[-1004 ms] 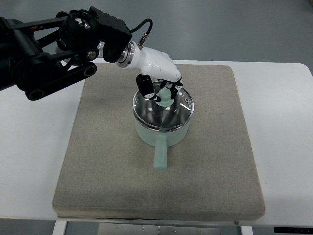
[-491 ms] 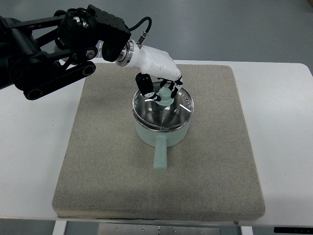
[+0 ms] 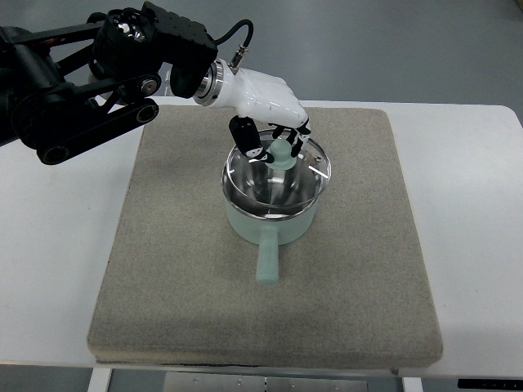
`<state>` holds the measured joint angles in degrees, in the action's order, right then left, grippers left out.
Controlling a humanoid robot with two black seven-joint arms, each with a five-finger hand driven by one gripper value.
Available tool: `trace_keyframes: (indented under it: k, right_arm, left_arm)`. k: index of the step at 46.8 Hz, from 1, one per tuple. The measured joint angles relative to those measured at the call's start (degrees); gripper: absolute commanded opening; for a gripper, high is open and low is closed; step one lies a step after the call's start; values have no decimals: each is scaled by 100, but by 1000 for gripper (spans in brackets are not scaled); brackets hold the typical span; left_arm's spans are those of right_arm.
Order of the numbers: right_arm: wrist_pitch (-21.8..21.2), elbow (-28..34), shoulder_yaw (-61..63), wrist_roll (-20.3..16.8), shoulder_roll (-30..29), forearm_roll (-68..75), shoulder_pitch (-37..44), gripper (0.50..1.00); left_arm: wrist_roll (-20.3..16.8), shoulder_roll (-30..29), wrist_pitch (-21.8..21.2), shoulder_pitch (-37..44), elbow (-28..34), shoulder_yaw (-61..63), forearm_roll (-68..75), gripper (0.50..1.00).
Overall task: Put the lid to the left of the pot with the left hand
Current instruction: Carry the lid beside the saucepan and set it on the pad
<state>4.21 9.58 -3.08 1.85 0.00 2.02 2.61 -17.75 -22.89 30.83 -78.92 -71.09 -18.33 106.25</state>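
Gripping lid (image 3: 282,175) knob, left robot hand (image 3: 265,122) holds it tilted above pot (image 3: 270,214).

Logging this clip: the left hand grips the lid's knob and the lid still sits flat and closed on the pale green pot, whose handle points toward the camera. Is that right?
Not quite. In the top view the left hand does grip the knob, but the lid is lifted and tilted, no longer flat on the rim; the pot shows open beneath it. The pot's handle does point toward the camera.
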Motion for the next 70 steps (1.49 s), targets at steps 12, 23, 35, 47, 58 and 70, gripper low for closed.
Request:
trace_keyframes:
  k: [12, 23, 35, 47, 58, 70]
  right_arm:
    - [0, 0, 0, 1, 0, 0, 1, 921]
    - [0, 0, 0, 1, 0, 0, 1, 921]
    - [0, 0, 0, 0, 0, 0, 2, 921]
    - [0, 0, 0, 0, 0, 0, -2, 921]
    - [0, 0, 0, 0, 0, 0, 3, 921]
    - [0, 0, 0, 0, 0, 0, 1, 921]
  left_arm:
    - [0, -369, -11, -2, -2, -232, 0, 500]
    - [-6, -1056, -210, 35, 34, -268, -38, 500]
    - [-46, -1898, -324, 270, 53, -253, -52, 500]
    - [-42, -2316, -931, 925, 95, -239, -45, 500]
    - [7, -2245, -1092, 1363, 248, -201, -20, 500]
    - [20, -1962, -1365, 1736, 480, -174, 24, 500]
